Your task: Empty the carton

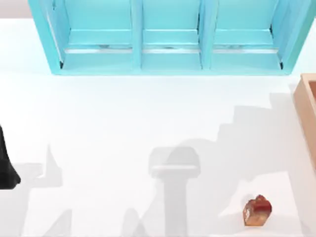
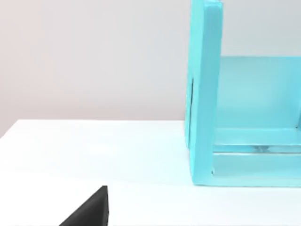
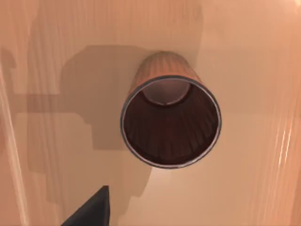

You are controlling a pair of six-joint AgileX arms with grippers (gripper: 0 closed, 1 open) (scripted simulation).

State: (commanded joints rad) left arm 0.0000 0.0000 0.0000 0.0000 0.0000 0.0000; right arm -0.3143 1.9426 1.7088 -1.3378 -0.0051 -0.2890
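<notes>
Near edge, right side: small red-brown lumpy object on our white table. Left arm parked at left edge. Tan cardboard carton at right edge; right wrist view looks into it at an upright brown ribbed cup. Far: turquoise three-compartment shelf. Cannot tell either gripper's state

1. No text, label, brand, number or sign can be read on the turquoise shelf unit at the far side of the desk.
2. The carton at the right edge appears unmarked, though little of it shows.
</notes>
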